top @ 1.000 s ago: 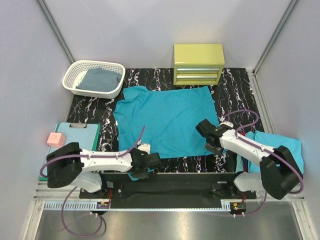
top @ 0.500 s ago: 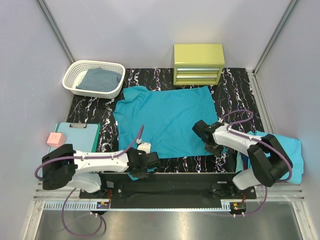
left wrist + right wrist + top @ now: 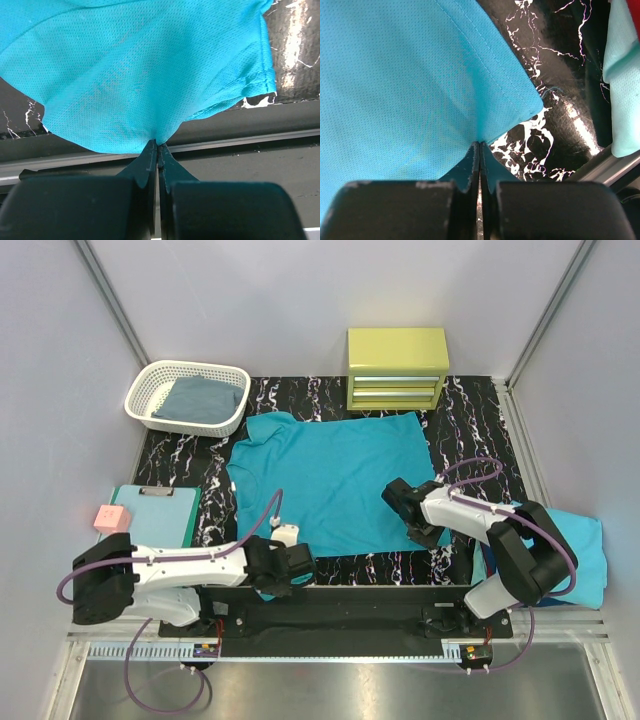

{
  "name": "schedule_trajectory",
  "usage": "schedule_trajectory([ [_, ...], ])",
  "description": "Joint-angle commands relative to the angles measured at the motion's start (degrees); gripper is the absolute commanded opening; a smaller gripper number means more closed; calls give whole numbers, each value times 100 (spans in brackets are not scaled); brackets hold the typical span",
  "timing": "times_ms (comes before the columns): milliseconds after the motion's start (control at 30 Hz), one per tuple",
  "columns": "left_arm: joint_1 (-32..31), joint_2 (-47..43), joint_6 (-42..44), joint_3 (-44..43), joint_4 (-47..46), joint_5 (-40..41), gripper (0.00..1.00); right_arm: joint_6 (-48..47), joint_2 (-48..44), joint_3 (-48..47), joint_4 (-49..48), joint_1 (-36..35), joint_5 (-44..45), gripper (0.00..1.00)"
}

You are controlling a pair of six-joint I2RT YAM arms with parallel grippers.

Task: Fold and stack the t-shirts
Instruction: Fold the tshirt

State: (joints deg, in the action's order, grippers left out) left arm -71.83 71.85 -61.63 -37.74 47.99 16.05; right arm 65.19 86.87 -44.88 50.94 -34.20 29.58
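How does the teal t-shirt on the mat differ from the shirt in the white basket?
The teal t-shirt lies spread flat on the marbled mat; the grey-blue shirt sits folded in the basket. The teal one is pinched at its near edge by the left tool and right tool; the basket one is untouched. Both are cloth.

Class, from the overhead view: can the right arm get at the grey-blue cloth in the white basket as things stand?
Probably not. The right gripper is shut on a corner of the teal t-shirt, and the white basket holding the grey-blue cloth sits far left, beyond that shirt.
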Motion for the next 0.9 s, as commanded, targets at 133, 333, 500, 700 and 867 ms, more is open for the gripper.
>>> schedule_trajectory([
  [133, -33, -172, 195, -50, 106, 258, 0, 442, -153, -12, 285, -52, 381, 0],
  [333, -41, -444, 265, -322, 378, 486, 0, 495, -862, -231, 715, -157, 636, 0],
  [500, -15, -646, 283, -778, 791, 855, 0, 346, -1242, -591, 1085, -184, 847, 0],
  [700, 134, -681, 239, -1025, 1063, 1084, 0, 223, -1234, -715, 1068, -193, 795, 0],
  [867, 564, -796, 282, -1122, 1187, 1233, 0, -15, -1155, -820, 918, -184, 812, 0],
])
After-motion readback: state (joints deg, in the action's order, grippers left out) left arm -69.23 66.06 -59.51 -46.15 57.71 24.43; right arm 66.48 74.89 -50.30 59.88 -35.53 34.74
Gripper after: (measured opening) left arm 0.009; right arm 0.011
